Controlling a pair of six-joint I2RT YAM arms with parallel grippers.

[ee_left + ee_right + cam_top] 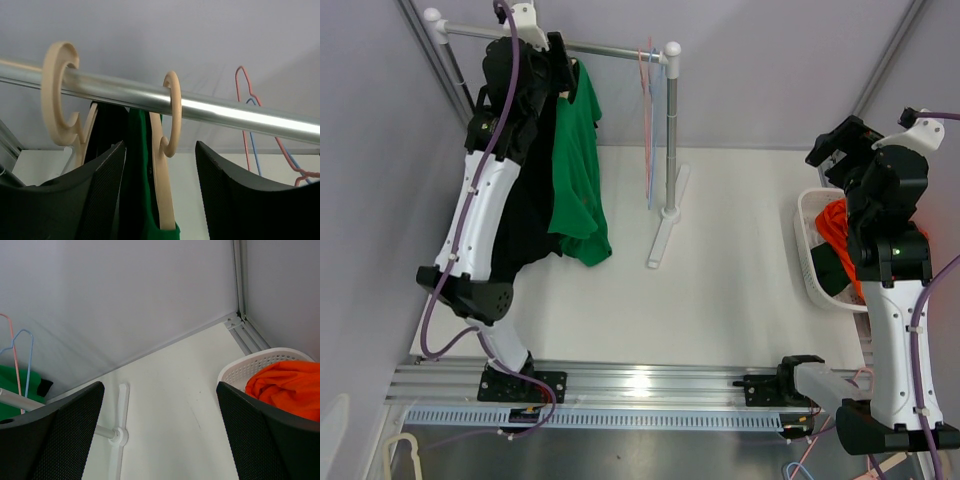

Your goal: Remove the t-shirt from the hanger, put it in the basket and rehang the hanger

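Top external: white basket (807, 232) holds orange garment (834, 222); green t-shirt (578, 160) on rail (610, 48).

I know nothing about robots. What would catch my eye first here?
The bright green t-shirt hangs from a wooden hanger on the metal rail at the back left. The left gripper is up at the rail, its jaws open either side of the hanger. At the far right, an orange garment lies in a white basket near the open right gripper.
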